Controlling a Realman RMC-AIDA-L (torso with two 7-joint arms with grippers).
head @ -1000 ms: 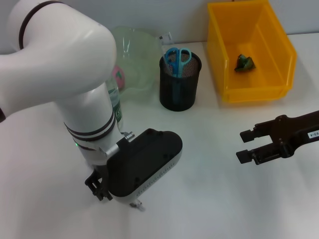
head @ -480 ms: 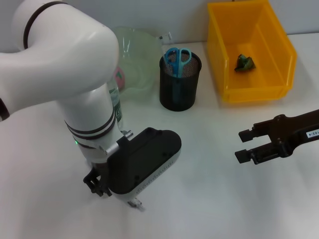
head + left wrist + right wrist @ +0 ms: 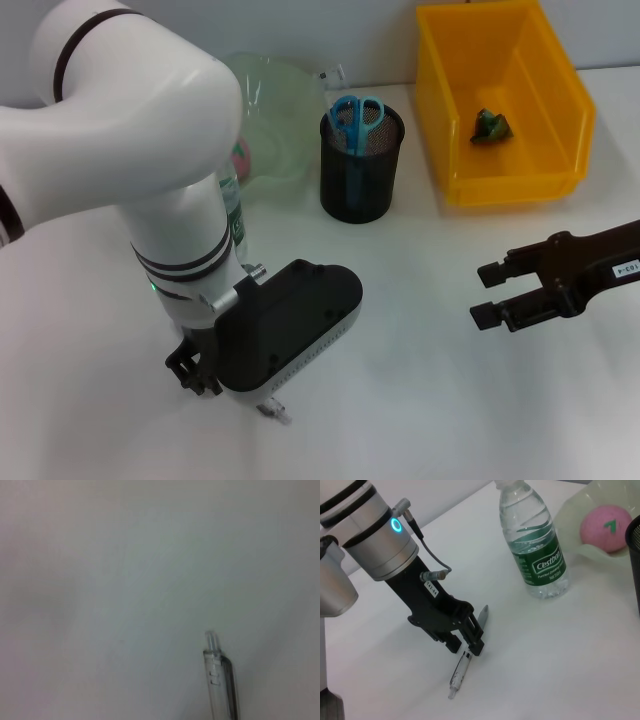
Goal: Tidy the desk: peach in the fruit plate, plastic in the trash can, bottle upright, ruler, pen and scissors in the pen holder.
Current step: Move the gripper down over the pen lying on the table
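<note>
Pen (image 3: 466,656) flat on desk (image 3: 420,400) under L gripper (image 3: 470,644), fingers straddling it, grip unconfirmed; R gripper (image 3: 484,293) open, idle; we'd close mid-barrel, lift level, then to holder (image 3: 360,165).

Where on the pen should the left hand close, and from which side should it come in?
Grip the pen at mid-barrel, coming straight down from above. It lies flat on the table, so only the long sides are free for fingers. The left hand is already over the barrel, straddling it.
</note>
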